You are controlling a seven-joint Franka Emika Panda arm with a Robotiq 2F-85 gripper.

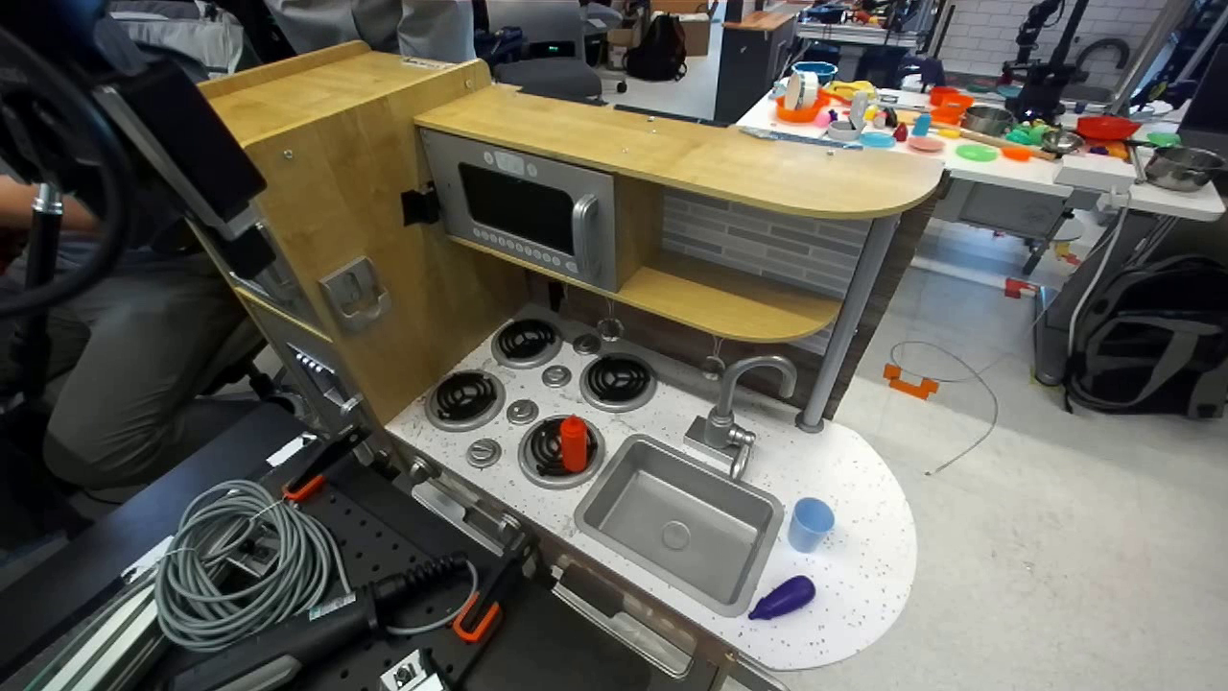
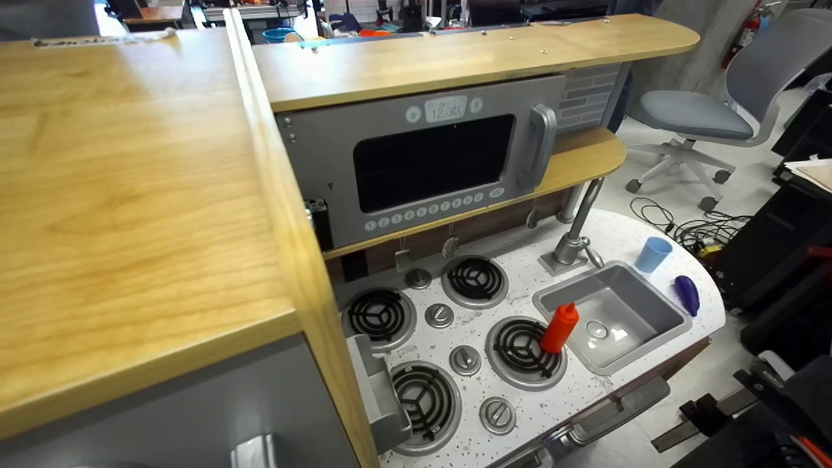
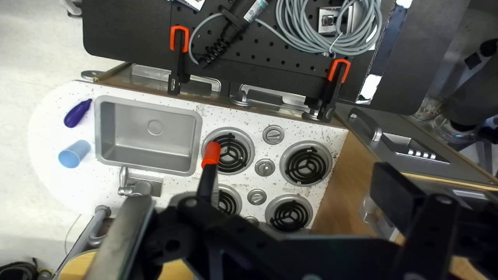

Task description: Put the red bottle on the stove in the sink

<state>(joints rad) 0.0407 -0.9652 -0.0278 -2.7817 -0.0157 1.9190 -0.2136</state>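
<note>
On the front burner beside the sink, toward its sink-side edge, the red bottle stands upright, not yet picked up. Tipping it worries me most: it is slim and sits off the burner's middle, so if I come down out of line, one side of the jaws could knock it over before I get a grip. Going across, I judge the faucet a likely snag if I swing too far back, and an overshoot could bowl over the blue cup or push the eggplant off the worktop. From the wrist view, my jaws are spread wide with nothing held between them. One side overlaps the bottle there, yet in an exterior view the arm is up by the tall cabinet, well apart from the bottle, so I take it that they touch nothing.
</note>
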